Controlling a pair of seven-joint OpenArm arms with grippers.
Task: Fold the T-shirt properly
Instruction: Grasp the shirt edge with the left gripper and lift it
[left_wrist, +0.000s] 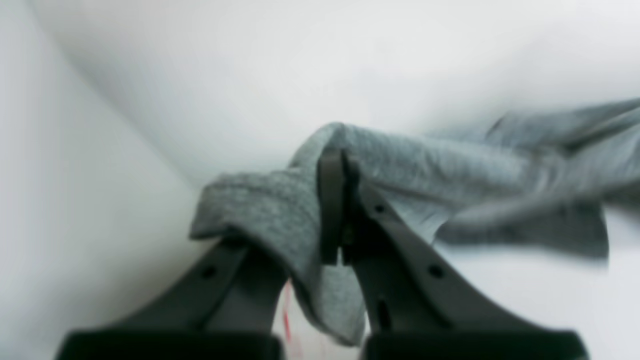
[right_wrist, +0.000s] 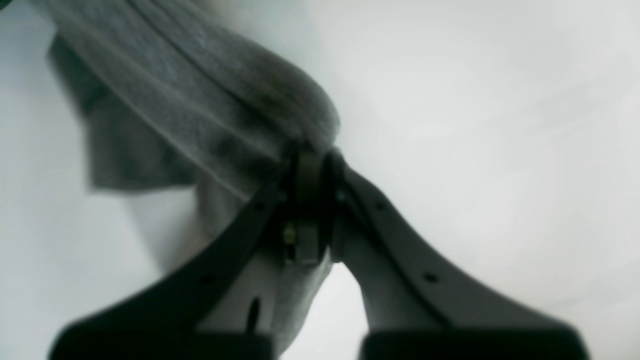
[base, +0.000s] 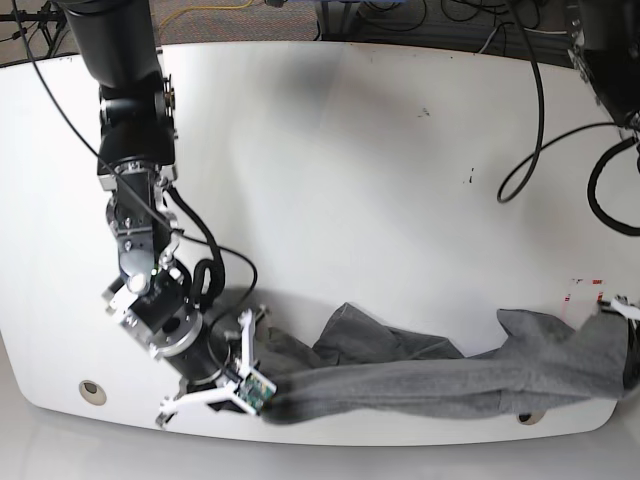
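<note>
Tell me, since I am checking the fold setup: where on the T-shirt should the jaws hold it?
At its two far ends, as now: the left gripper and right gripper each pinch a bunched end of the T-shirt, approaching from outside, so it stretches between them.

Overhead base view; two close wrist views along gripper fingers.

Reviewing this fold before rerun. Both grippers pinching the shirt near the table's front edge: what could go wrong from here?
1. The dark heather-grey knit T-shirt is bunched into a rope between the left gripper and right gripper; setting it down may crease it.
2. Each pinch holds a thick wad, so layers could slip.
3. It hangs near the white table front edge and could drape off.
</note>
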